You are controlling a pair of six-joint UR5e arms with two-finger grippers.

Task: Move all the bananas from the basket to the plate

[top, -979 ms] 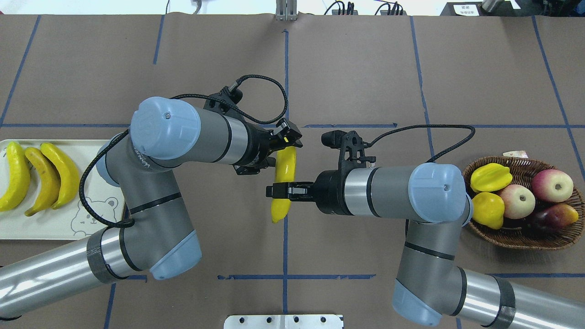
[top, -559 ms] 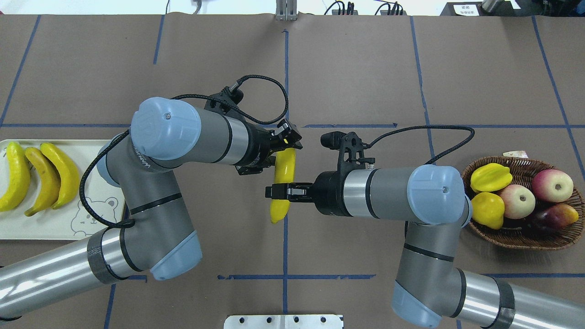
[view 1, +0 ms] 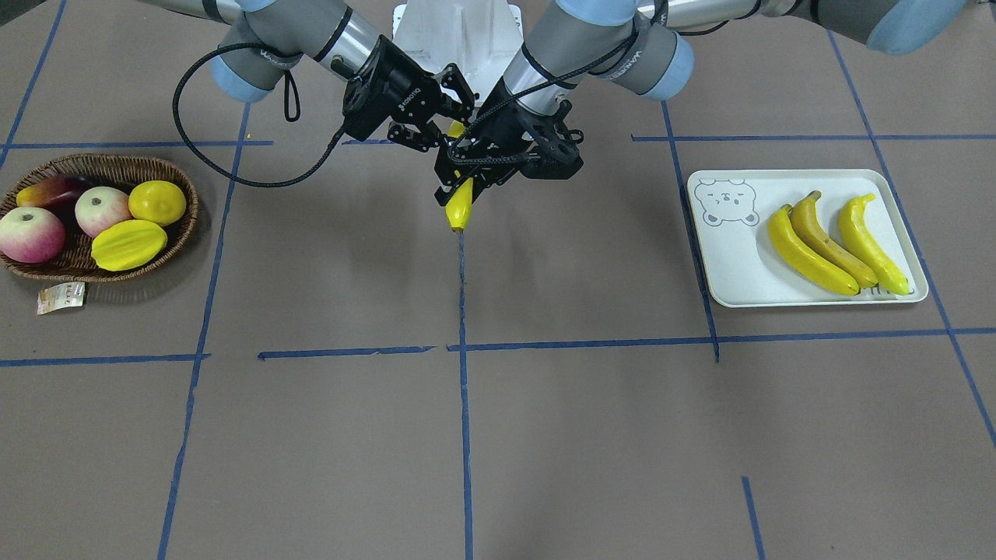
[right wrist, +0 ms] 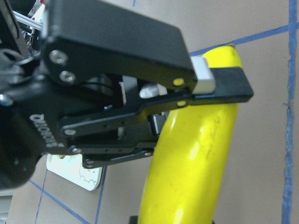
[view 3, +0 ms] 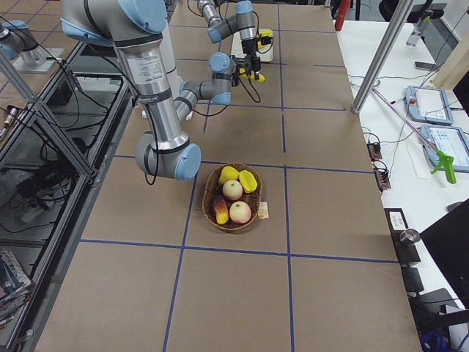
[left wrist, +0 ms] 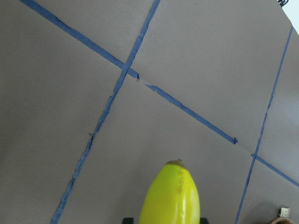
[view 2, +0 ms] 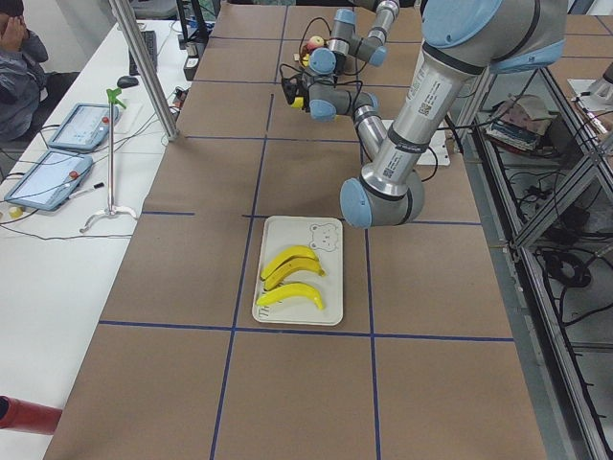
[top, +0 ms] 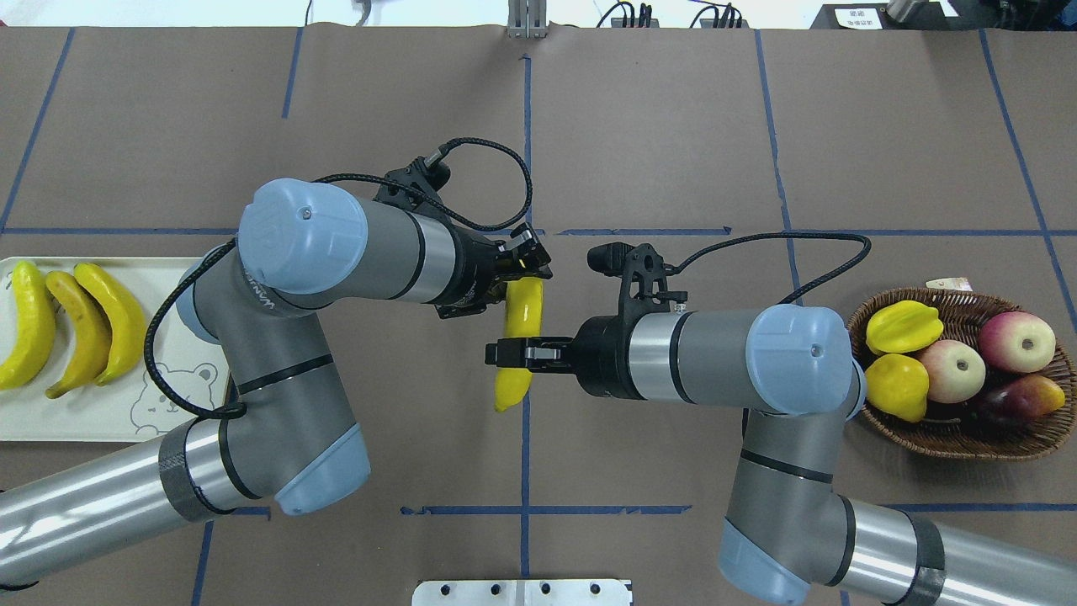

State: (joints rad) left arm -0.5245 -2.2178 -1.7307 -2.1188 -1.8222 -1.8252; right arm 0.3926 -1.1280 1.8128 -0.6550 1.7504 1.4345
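Above the table (top: 673,126), about midway between basket (top: 959,307) and plate (top: 50,417), your two arms meet in a hand-over: the banana (top: 522,305) hangs clear of the paper, held roughly level. Your right gripper (top: 502,352) has its jaws closed across the banana's near half, a finger on each side. Your left gripper (top: 530,257) sits over the far end with its jaws drawn in. Its wrist camera shows a finger edge at each flank of the fruit, so it looks clamped as well, though you cannot judge how firmly.

Three bananas (top: 84,332) lie side by side on the plate, away from the bear drawing. The basket shows only other fruit (top: 951,370), with no banana in sight.

The step in hand looks like passing the fourth and last banana from right to left. Next, you likely need the right jaws to open and back off toward the basket side before the left arm swings to the plate. Release only once the left grip is sure: it holds near one end, and the long free length could pivot or slip. Then lay the banana on the bare part of the plate by the bear
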